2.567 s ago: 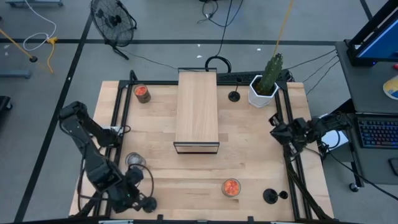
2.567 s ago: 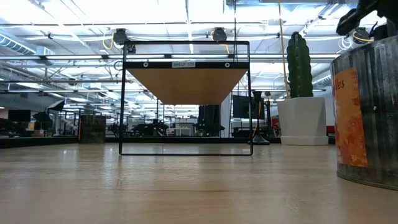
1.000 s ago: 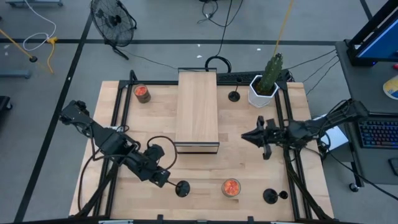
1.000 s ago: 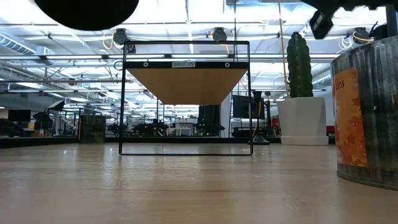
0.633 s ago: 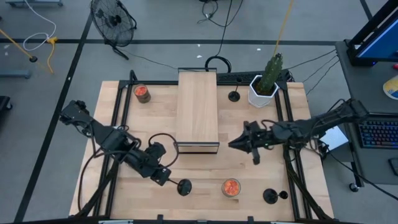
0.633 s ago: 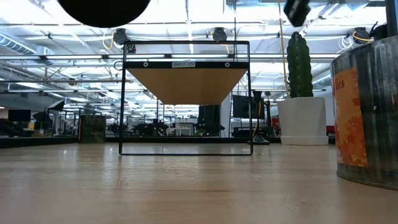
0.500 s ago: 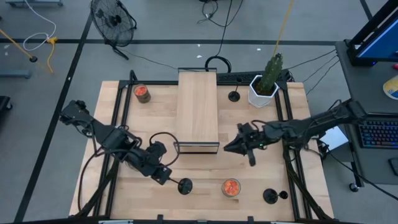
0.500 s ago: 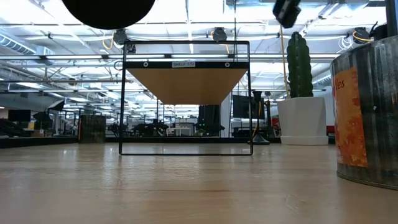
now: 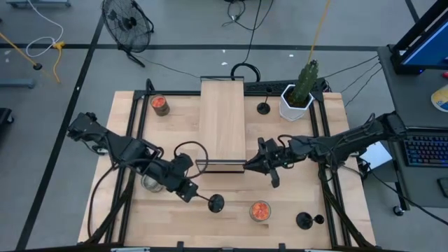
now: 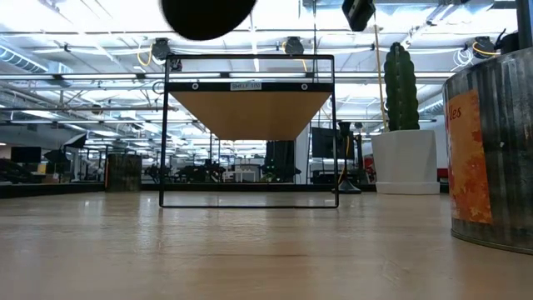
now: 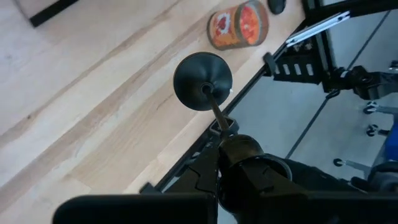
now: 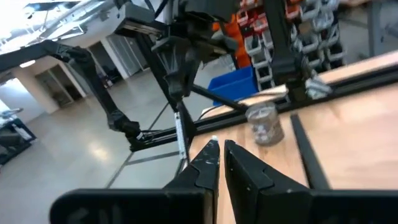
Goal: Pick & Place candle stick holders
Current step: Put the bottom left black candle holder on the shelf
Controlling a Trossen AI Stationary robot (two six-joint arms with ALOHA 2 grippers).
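My left gripper [image 9: 194,195] is shut on a black candle stick holder [image 9: 214,203] above the table's near middle; its round base [image 11: 202,73] faces away from the fingers. My right gripper [image 9: 246,166] is shut and empty, level, just off the wooden box's near end. A clear-silvery cup [image 9: 150,182] stands on the table under my left arm. An orange cup [image 9: 260,211] stands near the front, another [image 9: 160,105] at the far left. Two more black holders stand on their bases, one [image 9: 264,108] by the cactus pot and one [image 9: 303,220] at the near right. My left gripper pinches the free end of the holder's thin stem [image 11: 219,118] between its two fingers [image 11: 231,127]. The fingers slant down toward the table's right and near side, in line with the stem. The holder is lifted clear, tilted, with its base out beyond the fingertips.
The long pale wooden box [image 9: 222,122] lies across the table's middle to far side. A white pot with a green cactus [image 9: 297,98] stands at the far right. Black frame rails [image 9: 324,140] run along the table's left and right edges.
My right gripper has travelled toward the table's left, staying level, and now stands by the box's near end. My left gripper has carried the black holder a little toward the table's right, clear of the table, and the clear cup now shows beside its arm.
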